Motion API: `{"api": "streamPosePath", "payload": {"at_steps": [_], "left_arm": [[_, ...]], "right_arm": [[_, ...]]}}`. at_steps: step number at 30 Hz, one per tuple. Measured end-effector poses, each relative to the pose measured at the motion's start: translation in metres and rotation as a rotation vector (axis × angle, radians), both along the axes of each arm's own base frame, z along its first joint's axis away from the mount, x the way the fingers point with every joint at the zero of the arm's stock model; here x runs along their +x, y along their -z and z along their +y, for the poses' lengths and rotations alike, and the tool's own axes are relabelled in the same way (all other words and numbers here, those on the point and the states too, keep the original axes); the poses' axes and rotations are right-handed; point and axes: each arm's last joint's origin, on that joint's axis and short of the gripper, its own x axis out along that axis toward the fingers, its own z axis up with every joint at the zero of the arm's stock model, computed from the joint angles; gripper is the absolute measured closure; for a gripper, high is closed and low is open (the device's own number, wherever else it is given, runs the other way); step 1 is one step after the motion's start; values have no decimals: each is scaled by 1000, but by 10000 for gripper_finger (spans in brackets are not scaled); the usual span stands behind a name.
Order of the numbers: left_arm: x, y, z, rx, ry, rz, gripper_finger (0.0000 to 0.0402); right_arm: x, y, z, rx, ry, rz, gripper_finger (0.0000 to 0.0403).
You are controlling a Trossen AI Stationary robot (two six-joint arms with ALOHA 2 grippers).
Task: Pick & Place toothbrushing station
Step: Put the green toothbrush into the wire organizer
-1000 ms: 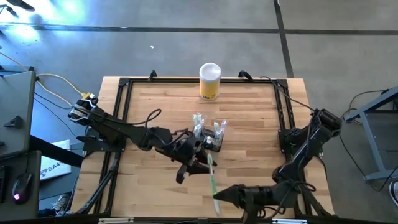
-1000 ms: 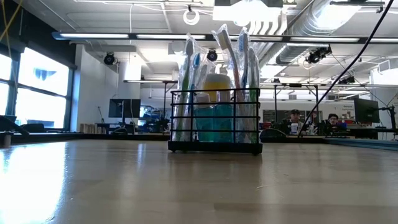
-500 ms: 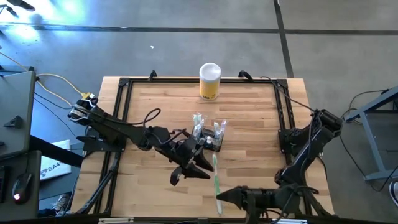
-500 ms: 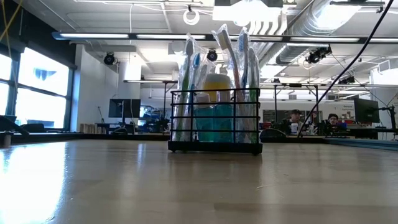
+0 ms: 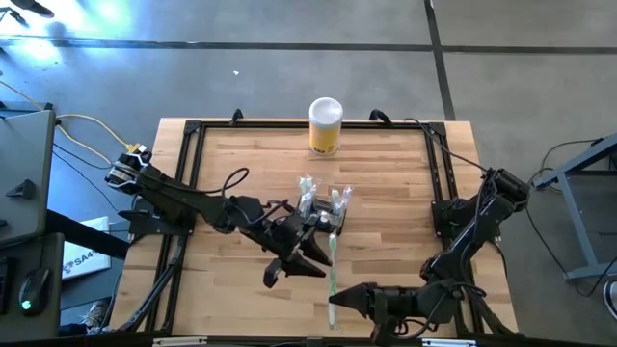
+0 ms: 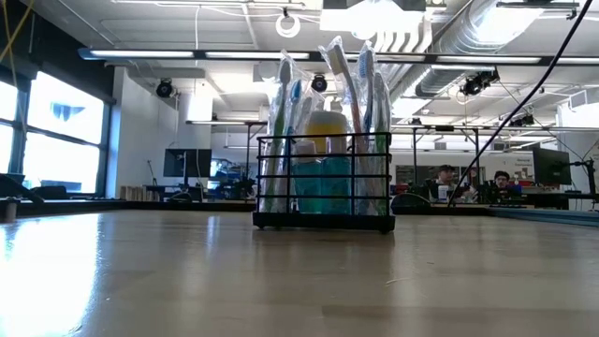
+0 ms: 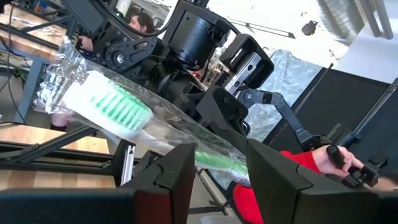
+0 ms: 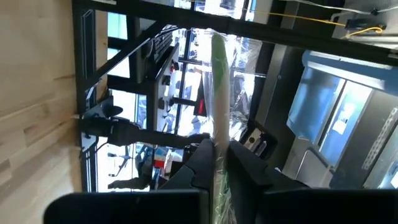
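The black wire-mesh caddy (image 5: 323, 216) stands on its base mid-table, holding several wrapped toothbrushes and a teal cup; it also shows in the low view (image 6: 324, 183). A green toothbrush in clear wrap (image 5: 332, 270) runs from beside the caddy toward the near edge. My right gripper (image 5: 337, 302) is shut on its near end. My left gripper (image 5: 297, 268) is open just left of the toothbrush. In the left wrist view the toothbrush (image 7: 112, 102) crosses the gap between the fingers (image 7: 180, 171); I cannot tell whether they touch it. My right gripper pinches the toothbrush's handle (image 8: 217, 140) near its free end between its two fingers. The fingers come level from the table's right and lie across the toothbrush. The toothbrush stands out from the fingers toward the caddy, bristle end away, above the table.
A yellow cylinder with a white lid (image 5: 326, 125) stands at the far edge, behind the caddy. A black frame (image 5: 193, 130) runs round the table top. There is bare wood left and right of the caddy. People sit in the room beyond the table (image 6: 445, 178).
My right gripper has shifted a little toward the far edge and the table's left with the toothbrush, whose bristle end now lies closer beside the caddy. My left gripper has edged slightly toward the near edge.
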Motion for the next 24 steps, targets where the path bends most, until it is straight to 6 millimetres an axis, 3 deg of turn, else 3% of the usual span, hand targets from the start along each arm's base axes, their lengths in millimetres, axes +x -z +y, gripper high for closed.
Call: {"api": "streamPosePath", "payload": {"at_steps": [15,24], "left_arm": [[1,5,0,18,0,50,261],[3,6,5,69,-52,25,261]], "right_arm": [[-6,-1,5,-32,15,-4,385],[10,2,-11,4,52,14,385]]}}
